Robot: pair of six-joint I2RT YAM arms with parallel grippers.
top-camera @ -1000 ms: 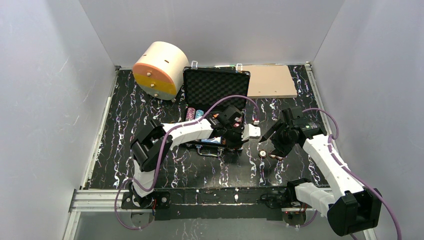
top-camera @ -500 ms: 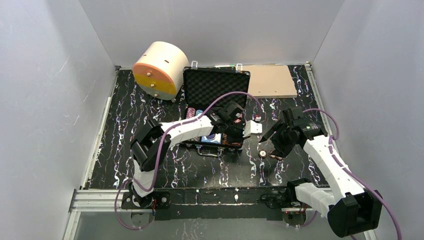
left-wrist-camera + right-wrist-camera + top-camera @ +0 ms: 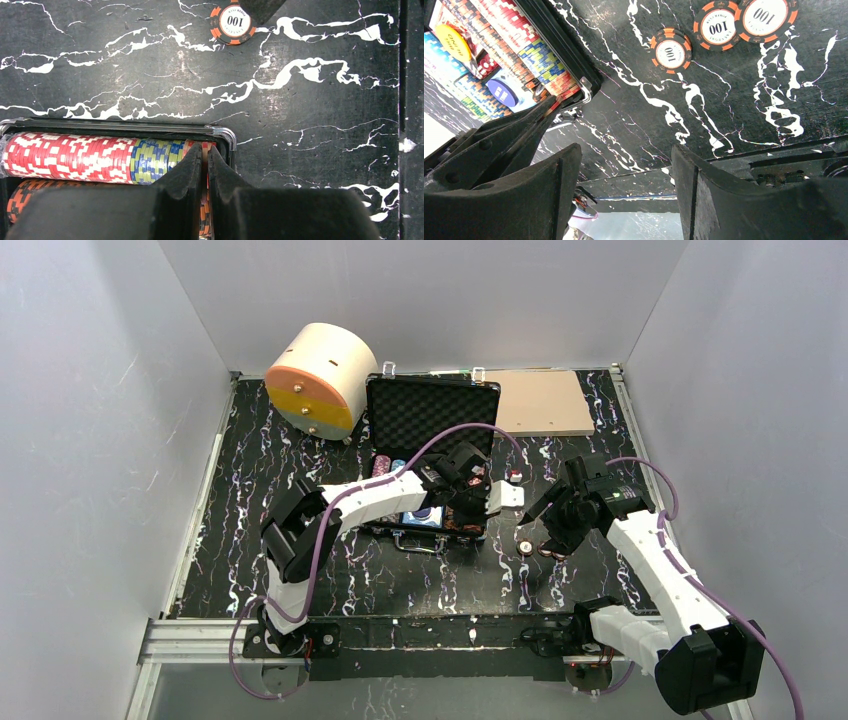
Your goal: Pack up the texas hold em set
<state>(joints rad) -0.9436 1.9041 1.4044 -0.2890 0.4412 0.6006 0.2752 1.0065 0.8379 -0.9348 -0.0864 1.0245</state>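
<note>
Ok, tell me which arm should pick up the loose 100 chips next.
Right. The right gripper is open above the table beside the three loose chips, right of the case. The left gripper is shut, tips down at the chip rows in the case's corner.

The left hand [image 3: 205, 152] filled the lower centre, jaws pressed together, its tips over the right end of a row of red-and-white chips [image 3: 65, 157] and blue-and-yellow chips [image 3: 155, 161] inside the black case [image 3: 226, 136]. Orange-and-black chips [image 3: 27, 197] lay at lower left. A loose 100 chip [image 3: 232, 22] sat on the marbled desk [image 3: 325, 125] at upper centre.
</note>
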